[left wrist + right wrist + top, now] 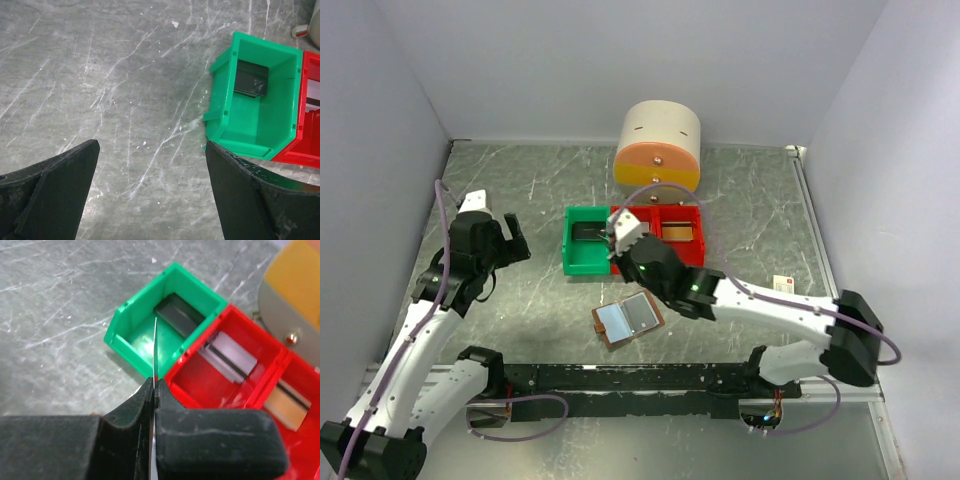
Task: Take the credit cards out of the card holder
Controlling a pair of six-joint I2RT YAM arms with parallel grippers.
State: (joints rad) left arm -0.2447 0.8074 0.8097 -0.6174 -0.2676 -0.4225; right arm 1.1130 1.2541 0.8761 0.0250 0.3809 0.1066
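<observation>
The brown card holder point(627, 320) lies open on the table, its pale blue-grey panels facing up. My right gripper point(632, 246) point(156, 381) is behind it, above where the green and red bins meet, shut on a thin pale credit card point(623, 228). In the right wrist view that card point(155, 347) shows edge-on, sticking out past the fingertips. A dark card point(180, 315) lies in the green bin, a pale grey card point(227, 357) in the first red bin and a tan one point(285, 402) in the far red bin. My left gripper point(510, 240) point(151, 145) is open over bare table, left of the green bin.
The green bin point(582, 262) point(225, 95) and red bins point(692, 250) point(200, 385) stand side by side mid-table. Behind them is a cream and orange cylinder point(658, 147). A small cream box with a red mark point(783, 284) lies at the right. Walls enclose the table on three sides.
</observation>
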